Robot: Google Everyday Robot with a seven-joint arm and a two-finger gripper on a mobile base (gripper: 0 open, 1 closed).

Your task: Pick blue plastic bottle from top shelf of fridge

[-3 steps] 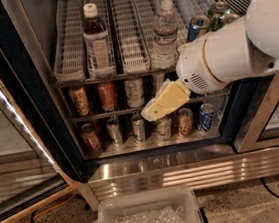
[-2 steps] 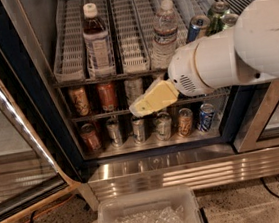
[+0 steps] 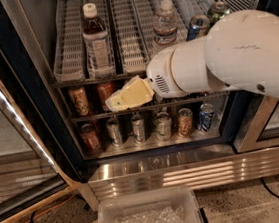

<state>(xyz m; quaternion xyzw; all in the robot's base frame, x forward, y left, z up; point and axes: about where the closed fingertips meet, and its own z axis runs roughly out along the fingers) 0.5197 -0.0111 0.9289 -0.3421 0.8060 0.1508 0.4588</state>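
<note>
Your gripper (image 3: pixel 127 94) hangs in front of the fridge's (image 3: pixel 37 95) middle row of cans (image 3: pixel 80 101), below the blue plastic bottle (image 3: pixel 96 40) and slightly to its right, not touching it. You cannot tell whether it is open or closed. The bottle stands upright in the 2nd lane from the left on the top shelf (image 3: pixel 70 46), near the front edge. A clear water bottle (image 3: pixel 164 25) stands 2 lanes to its right.
</note>
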